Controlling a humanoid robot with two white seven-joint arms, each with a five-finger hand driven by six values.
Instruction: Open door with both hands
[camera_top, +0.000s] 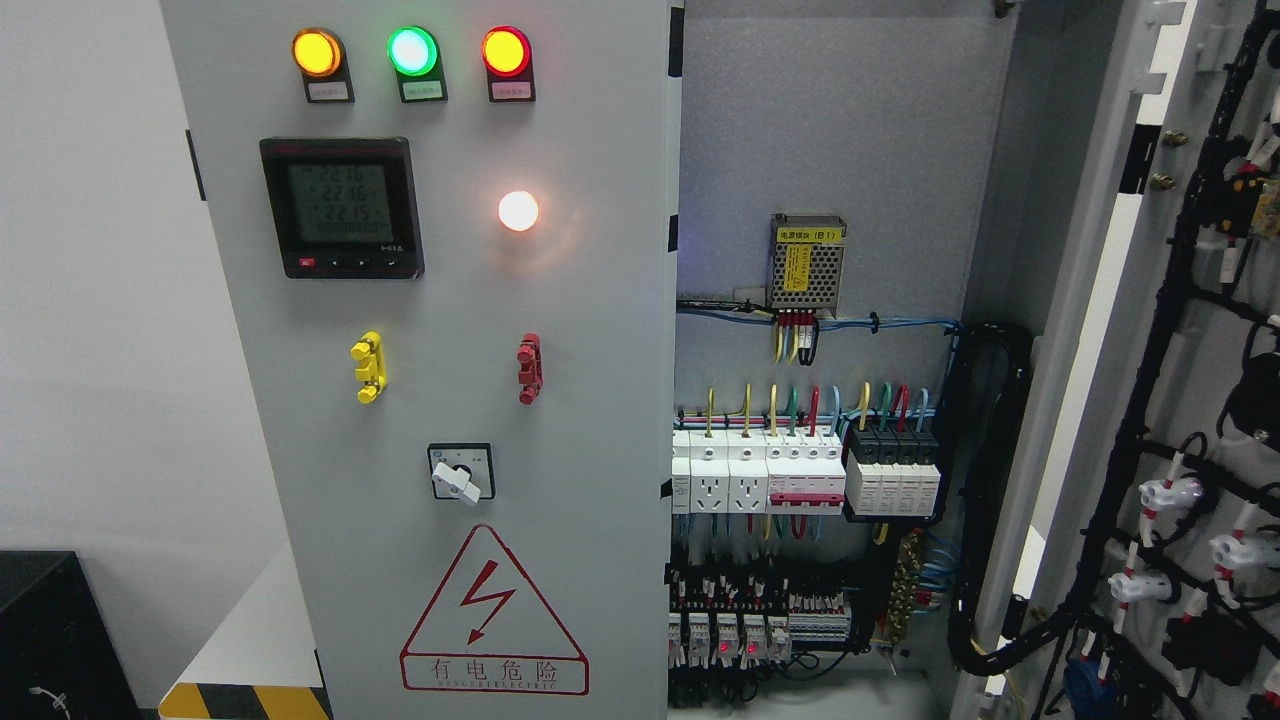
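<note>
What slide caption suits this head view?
Cabinet's right door swung open, wiring exposed; left door shut.

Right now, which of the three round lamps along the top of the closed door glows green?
The middle lamp glows green. The lamp to its left is amber and the lamp to its right is red.

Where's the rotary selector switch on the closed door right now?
In the head view, the rotary selector switch sits low on the left door, above the red warning triangle and below the yellow handle and red handle.
</note>
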